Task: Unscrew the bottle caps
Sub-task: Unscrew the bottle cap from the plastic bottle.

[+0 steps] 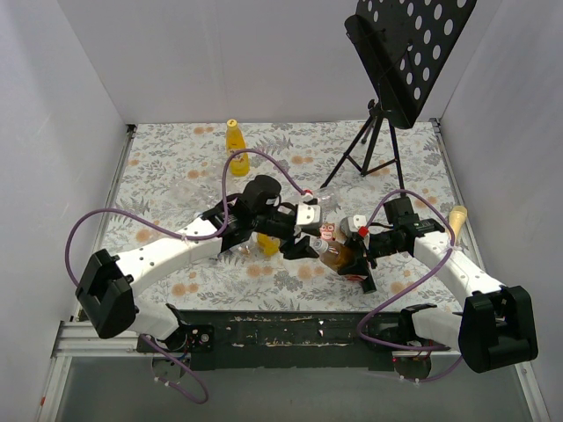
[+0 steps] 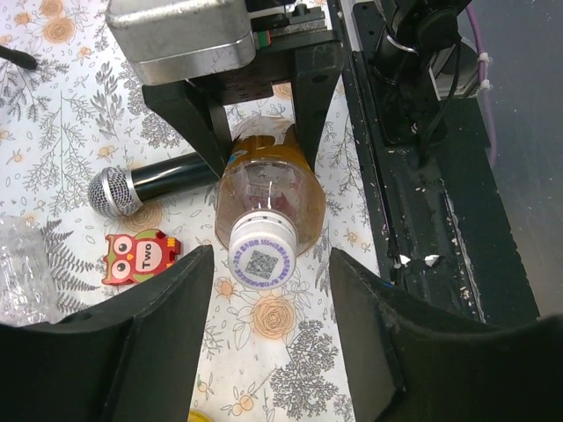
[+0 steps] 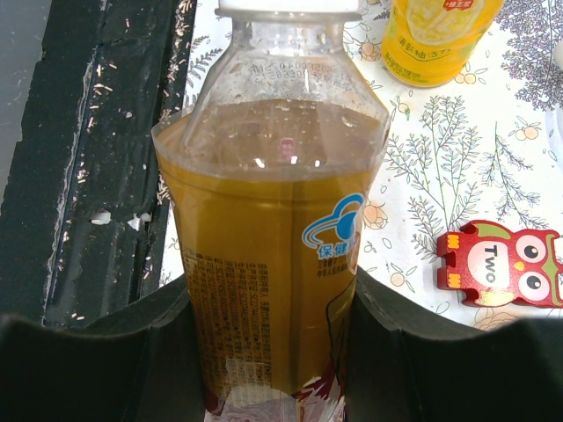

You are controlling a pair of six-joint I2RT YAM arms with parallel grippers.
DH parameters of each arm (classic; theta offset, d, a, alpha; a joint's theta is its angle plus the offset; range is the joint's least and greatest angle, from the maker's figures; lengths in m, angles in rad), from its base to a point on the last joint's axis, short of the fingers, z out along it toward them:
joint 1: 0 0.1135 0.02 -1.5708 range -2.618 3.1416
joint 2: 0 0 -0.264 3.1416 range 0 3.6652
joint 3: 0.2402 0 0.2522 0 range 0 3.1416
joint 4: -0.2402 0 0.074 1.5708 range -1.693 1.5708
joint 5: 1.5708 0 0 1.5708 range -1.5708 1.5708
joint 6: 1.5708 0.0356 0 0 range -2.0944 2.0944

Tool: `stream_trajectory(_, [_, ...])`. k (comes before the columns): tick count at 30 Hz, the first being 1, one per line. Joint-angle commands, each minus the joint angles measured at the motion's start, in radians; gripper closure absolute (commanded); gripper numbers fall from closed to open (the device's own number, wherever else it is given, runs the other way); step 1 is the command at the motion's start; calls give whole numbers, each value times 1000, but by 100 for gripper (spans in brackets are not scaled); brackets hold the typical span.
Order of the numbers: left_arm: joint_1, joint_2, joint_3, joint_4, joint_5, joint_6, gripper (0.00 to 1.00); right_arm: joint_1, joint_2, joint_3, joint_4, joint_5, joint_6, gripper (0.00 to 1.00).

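Observation:
My right gripper (image 3: 273, 303) is shut on the squat brown bottle (image 3: 268, 229), holding it by its body and tilted toward the left arm (image 1: 339, 255). Its white cap (image 2: 261, 253) carries a QR code and faces my left gripper (image 2: 273, 268). The left gripper is open, and the cap sits level with its fingertips without touching either one. In the top view the left gripper (image 1: 303, 244) meets the bottle at table centre. A yellow juice bottle (image 1: 236, 145) stands at the back. Another one (image 3: 440, 35) stands near the left arm.
A black microphone (image 2: 119, 189) and a red owl block marked "Two" (image 2: 136, 257) lie beside the bottle. A crumpled clear bottle (image 2: 18, 264) lies left of them. A music stand (image 1: 378, 149) stands back right. The black base rail (image 2: 431, 202) runs along the near edge.

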Motion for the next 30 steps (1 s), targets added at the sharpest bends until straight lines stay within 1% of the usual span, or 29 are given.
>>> stream_trajectory(1, [-9, 12, 46, 27, 0, -14, 50, 4, 3, 6, -19, -12, -13, 99])
stream_trajectory(6, [-11, 22, 46, 31, -3, -38, 65, 4, 4, 6, -19, -14, -14, 99])
stream_trajectory(8, [-11, 22, 48, 31, -6, -49, 70, 4, 4, 6, -19, -14, -14, 99])
stream_trajectory(10, [-11, 20, 45, 31, -9, -64, 80, 4, 6, 6, -19, -12, -14, 99])
stream_trajectory(13, [-11, 14, 46, 40, -21, -124, 100, 4, 4, 6, -19, -12, -13, 99])
stream_trajectory(16, [-11, 6, 54, 53, -35, -262, 100, 4, 4, 6, -19, -9, -13, 99])
stream_trajectory(18, [-11, 3, 75, 66, -82, -436, 100, 4, 4, 4, -17, -6, -13, 99])
stream_trajectory(20, [-9, 0, 103, 62, -183, -684, 100, 4, 6, 4, -17, -5, -13, 99])
stream_trajectory(22, [-1, -3, 141, 15, -310, -1012, 100, 4, 7, 4, -17, -6, -13, 99])
stream_trajectory(23, [0, 6, 170, -30, -343, -1119, 100, 4, 9, 6, -16, -8, -13, 99])
stream_trajectory(24, [-3, 19, 205, -79, -346, -1190, 100, 5, 12, 6, -17, -8, -11, 99])
stream_trajectory(25, [-3, 32, 239, -122, -359, -1230, 100, 5, 14, 7, -19, -11, -11, 99])
stream_trajectory(27, [-6, 43, 279, -202, -432, -1259, 100, 8, 15, 8, -20, -12, -13, 99])
stream_trajectory(29, [-6, 39, 279, -216, -474, -1267, 100, 8, 15, 8, -20, -9, -13, 99])
stream_trajectory(30, [-6, 40, 276, -219, -472, -1273, 100, 8, 12, 8, -19, -8, -11, 99])
